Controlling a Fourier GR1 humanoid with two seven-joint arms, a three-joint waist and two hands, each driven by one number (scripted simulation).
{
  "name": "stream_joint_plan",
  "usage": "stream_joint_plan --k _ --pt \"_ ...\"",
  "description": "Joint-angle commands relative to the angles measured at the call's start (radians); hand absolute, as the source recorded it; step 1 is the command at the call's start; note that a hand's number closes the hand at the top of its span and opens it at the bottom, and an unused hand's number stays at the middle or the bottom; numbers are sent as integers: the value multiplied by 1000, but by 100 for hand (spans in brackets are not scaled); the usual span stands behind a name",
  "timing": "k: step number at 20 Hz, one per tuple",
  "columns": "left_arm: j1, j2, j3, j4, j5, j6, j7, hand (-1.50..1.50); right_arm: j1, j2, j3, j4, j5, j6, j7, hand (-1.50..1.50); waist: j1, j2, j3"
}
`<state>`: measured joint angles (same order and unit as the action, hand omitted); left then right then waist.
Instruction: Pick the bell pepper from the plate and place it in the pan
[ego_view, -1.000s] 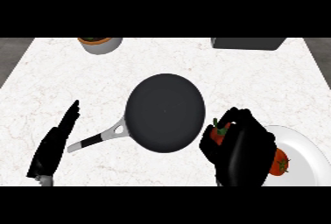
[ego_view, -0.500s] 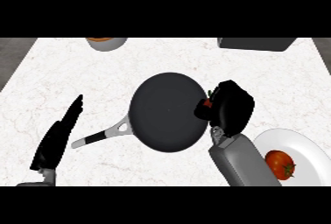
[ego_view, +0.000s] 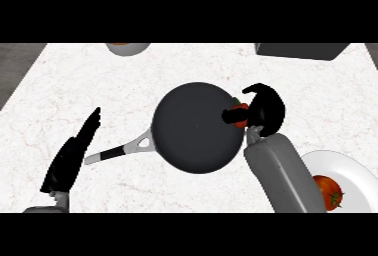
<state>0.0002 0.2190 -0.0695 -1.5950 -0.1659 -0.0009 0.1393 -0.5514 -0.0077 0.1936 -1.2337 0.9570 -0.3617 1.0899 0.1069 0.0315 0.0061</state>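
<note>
Kitchen, white marble counter (ego_view: 184, 65), black pan (ego_view: 198, 127), plate (ego_view: 354, 172)

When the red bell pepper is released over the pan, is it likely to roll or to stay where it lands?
The bell pepper, held in the right robot hand at the pan's right rim, looks rounded, so it may roll a little. The pan's raised rim would probably stop it. Only a small red part shows between the fingers, so its exact shape is uncertain.
</note>
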Motion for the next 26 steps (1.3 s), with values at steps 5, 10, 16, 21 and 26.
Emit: stream_joint_plan --k 5,10,16,21,26 --pt "12 17 16 27 12 -21 -14 0 -84 7 -36 152 -55 -511 -69 -150 -15 -9 -4" --pt "-2 4 7 39 -14 2 -16 0 -155 7 -54 242 20 -757 -31 -150 -25 -12 -5" --pt "46 11 42 45 -6 18 -31 0 -62 7 -85 226 117 -967 71 -150 -80 -34 -7" --pt "78 17 60 -34 7 22 30 0 102 7 -54 80 254 -1005 123 -150 -110 -45 -7" --pt "87 3 72 13 1 39 -12 0 458 8 91 -189 354 -979 127 -150 -144 -48 -9"
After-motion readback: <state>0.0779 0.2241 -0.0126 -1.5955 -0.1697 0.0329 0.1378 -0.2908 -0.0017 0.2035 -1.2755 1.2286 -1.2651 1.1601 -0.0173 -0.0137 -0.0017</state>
